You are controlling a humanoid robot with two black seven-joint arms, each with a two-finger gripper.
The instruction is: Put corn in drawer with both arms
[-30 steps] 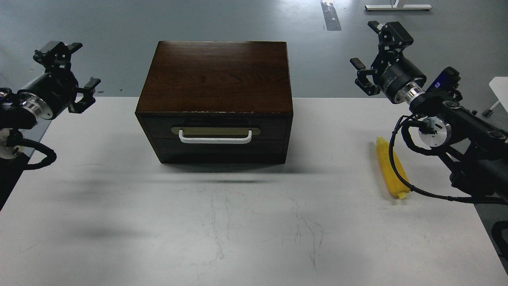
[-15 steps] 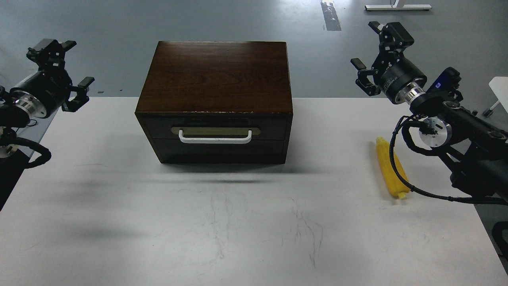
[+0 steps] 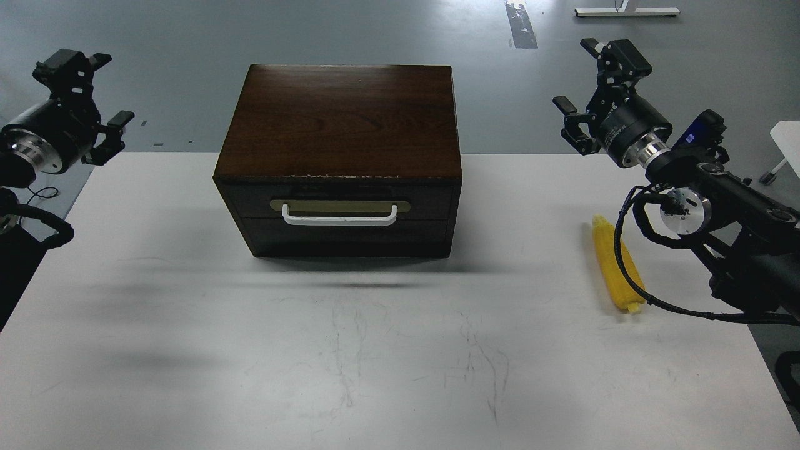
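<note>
Corn (image 3: 615, 265) lies on the white table (image 3: 187, 350) near its right edge, well to the right of the box (image 3: 340, 125). Its tapered tip points away from us and its blunt end comes toward us. A black cable (image 3: 625, 250) from our right arm loops across the cob in this view.

The box sits in the middle of the far half of the table, dark brown, with the drawer (image 3: 340, 215) fully closed; its white handle (image 3: 339, 217) lies flat across the brass plate on the front.

Our left gripper (image 3: 84, 90) hangs beyond the table's far-left corner, well apart from the box, its fingers spread wide with nothing between them. Our right gripper (image 3: 590, 84) is raised over the floor past the far-right edge of the table, up and away from the corn, and its fingers too stand wide apart and hold nothing. Neither touches the box, the handle or the cob.

Faint scratches mark the tabletop in front of the box, and soft shadows of our arms fall on the left side.
</note>
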